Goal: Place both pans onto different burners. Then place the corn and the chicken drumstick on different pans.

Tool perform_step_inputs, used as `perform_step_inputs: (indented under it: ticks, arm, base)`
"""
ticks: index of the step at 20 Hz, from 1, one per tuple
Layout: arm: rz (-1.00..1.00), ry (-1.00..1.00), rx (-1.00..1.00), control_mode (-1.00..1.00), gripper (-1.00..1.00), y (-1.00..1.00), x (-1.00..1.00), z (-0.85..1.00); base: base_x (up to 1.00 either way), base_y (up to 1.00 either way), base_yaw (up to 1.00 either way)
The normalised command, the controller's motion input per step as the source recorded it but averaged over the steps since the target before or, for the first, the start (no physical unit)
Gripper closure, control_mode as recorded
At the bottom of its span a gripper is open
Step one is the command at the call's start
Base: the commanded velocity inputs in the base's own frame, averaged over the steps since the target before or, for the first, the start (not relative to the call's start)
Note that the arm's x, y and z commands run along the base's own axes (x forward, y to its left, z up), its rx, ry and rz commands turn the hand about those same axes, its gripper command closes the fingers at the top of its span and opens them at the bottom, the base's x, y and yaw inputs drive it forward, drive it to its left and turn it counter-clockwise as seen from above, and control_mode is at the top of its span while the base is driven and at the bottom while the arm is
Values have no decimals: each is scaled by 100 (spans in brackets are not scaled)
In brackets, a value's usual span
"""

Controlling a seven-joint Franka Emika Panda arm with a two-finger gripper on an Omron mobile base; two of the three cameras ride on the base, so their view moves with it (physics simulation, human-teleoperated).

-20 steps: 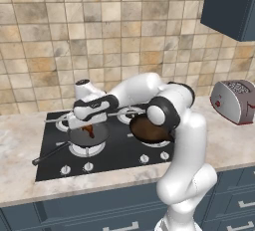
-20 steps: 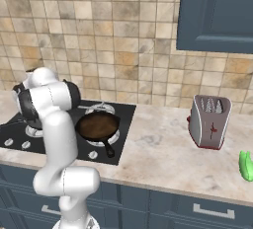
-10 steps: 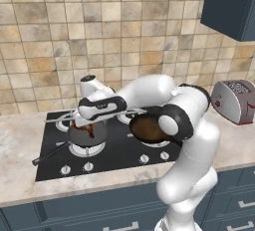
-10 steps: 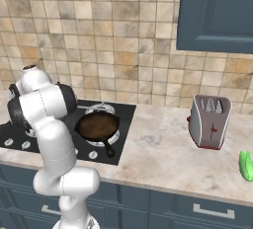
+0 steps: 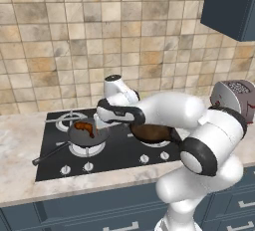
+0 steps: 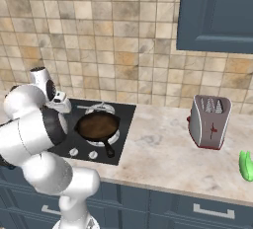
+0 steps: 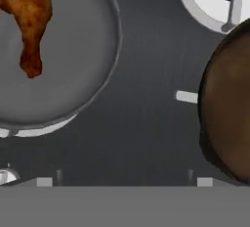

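Drumstick delivered: the glossy reddish-brown chicken drumstick (image 7: 30,20) now lies in the dark grey round pan (image 5: 87,132) on the front-left burner, freed from my end effector (image 5: 99,121), whose jaws have spread wide and empty. The reddish-brown pan (image 6: 98,126) sits vacant on the neighbouring burner. The bright green corn (image 6: 245,165) remains on the tabletop (image 6: 163,149), to the right of the toaster (image 6: 210,121).

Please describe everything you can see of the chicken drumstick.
The chicken drumstick is a small, glossy, reddish-brown curved piece, thick at one end and narrowing to a thin tip. It lies flat inside the grey pan, near one side of it, on the pan's floor. That pan sits on a front burner of the black cooktop. Nothing else touches it.
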Motion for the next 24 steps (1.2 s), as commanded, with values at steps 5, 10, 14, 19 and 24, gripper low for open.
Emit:
perform_step_inputs:
  ticks: [5, 10, 14, 19, 24]
  arm:
    - [0, 0, 7, -100, -100, -80, -61, 29]
    - [0, 0, 2, -100, -100, -74, -55, 31]
    - [0, 0, 0, -100, -100, -75, -46, 21]
    - [-1, 0, 0, -100, -100, -67, -32, 23]
    - [-2, 0, 0, -100, -100, -75, -29, 25]
  base:
    - [0, 0, 0]
    - [0, 0, 0]
    - [0, 0, 0]
    - [0, 0, 0]
    - [0, 0, 0]
